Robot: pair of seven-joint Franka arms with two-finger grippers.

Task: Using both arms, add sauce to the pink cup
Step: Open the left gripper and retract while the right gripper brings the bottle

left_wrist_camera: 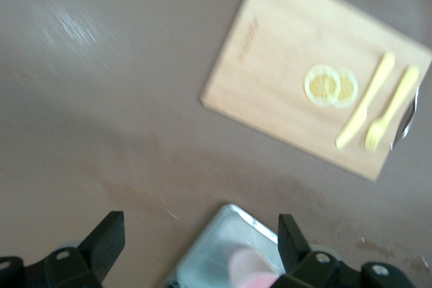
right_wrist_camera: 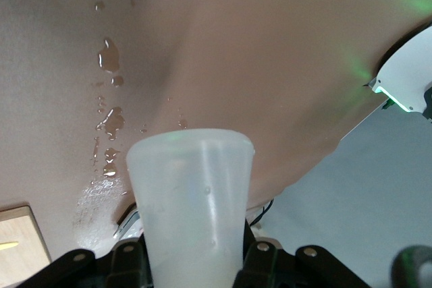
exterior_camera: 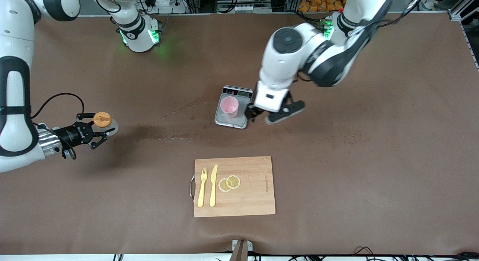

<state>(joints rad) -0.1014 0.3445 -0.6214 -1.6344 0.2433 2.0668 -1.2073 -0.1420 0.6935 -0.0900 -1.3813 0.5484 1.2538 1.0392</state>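
Two lemon slices (exterior_camera: pixel 229 183), a yellow fork (exterior_camera: pixel 202 187) and a knife (exterior_camera: pixel 213 185) lay on the cutting board (exterior_camera: pixel 247 201), nearer the front camera than the scale (exterior_camera: pixel 224 120) that carried the pink cup (exterior_camera: pixel 229 106). The left gripper (exterior_camera: pixel 267 117) hung beside the scale, released — the cup was cut off in its wrist view. The right gripper (exterior_camera: pixel 98 130) clenched the sauce (exterior_camera: pixel 102 120) toward the right arm's end of the tabletop (exterior_camera: pixel 374 160).

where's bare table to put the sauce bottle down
Bare table lies between the scale and the cutting board, and around the right gripper holding the sauce bottle. The scale, with the pink cup and left gripper, is crowded.
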